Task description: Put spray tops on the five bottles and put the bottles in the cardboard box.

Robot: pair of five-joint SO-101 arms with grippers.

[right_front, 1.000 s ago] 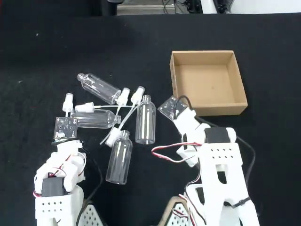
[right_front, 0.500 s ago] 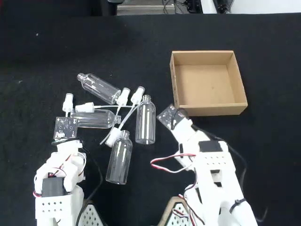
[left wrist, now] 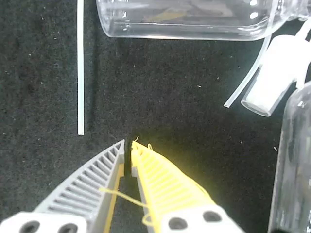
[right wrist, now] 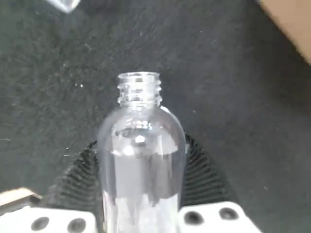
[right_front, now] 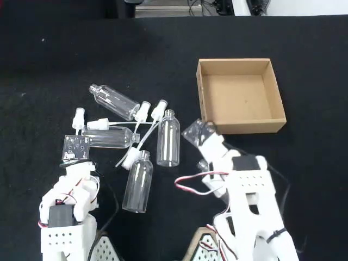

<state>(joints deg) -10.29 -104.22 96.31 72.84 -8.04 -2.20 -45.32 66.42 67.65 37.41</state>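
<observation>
My right gripper [right wrist: 141,148] is shut on a clear, open-necked bottle [right wrist: 141,160], which lies on its side between the dark ribbed fingers [right wrist: 204,170]. In the high view its neck [right_front: 202,165] peeks out beside the right arm [right_front: 250,190], just in front of the cardboard box [right_front: 250,127]. Three more bottles lie on the black cloth without tops [right_front: 114,101] [right_front: 168,137] [right_front: 138,181], and a fourth [right_front: 111,137] lies beside the left arm's wrist. Loose white spray tops [right_front: 142,111] [right_front: 159,109] [right_front: 79,118] lie among them. My left gripper [left wrist: 129,149] is shut on nothing, short of a bottle [left wrist: 189,19] and a spray top [left wrist: 274,77].
The box is open-topped, and a corner of it [right wrist: 291,24] shows in the right wrist view. A thin white dip tube [left wrist: 80,68] lies on the cloth. The left arm [right_front: 68,206] sits at the front left. Black cloth stretches behind the box and bottles.
The right arm has shifted a little to the left and toward the front with the bottle in its gripper. The left arm and the bottles on the cloth have not moved.
</observation>
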